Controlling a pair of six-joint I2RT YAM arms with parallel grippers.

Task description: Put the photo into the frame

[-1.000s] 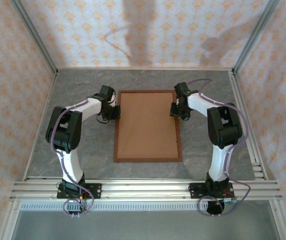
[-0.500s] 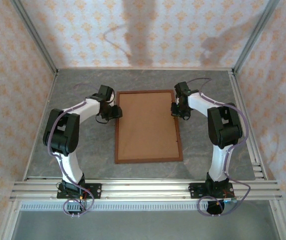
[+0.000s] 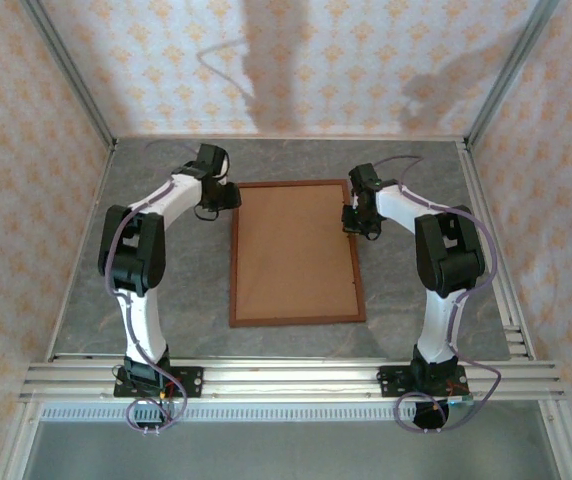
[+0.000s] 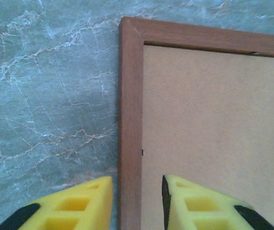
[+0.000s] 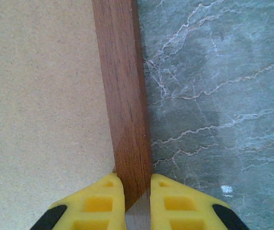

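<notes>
A: Right gripper [image 5: 137, 203] at bottom edge. Yellow fingertips [image 5: 96, 203], black patches on the outer corners.
B: Jaws?
A: Drawn in, one each side of the frame [image 5: 122, 96] rail, pressed against its edges.
B: The rail?
A: Reddish-brown wood, running top to bottom, leaning slightly left at the top.
B: Either side?
A: Left, tan speckled backing board [image 5: 41, 96]. Right, grey-green marbled table [image 5: 213, 96], white veins, a small glint near the finger.

A robot test booth: aluminium rails [image 3: 296, 375], wallpapered panels [image 3: 366, 70], marble-look tabletop [image 3: 194, 290].
</notes>
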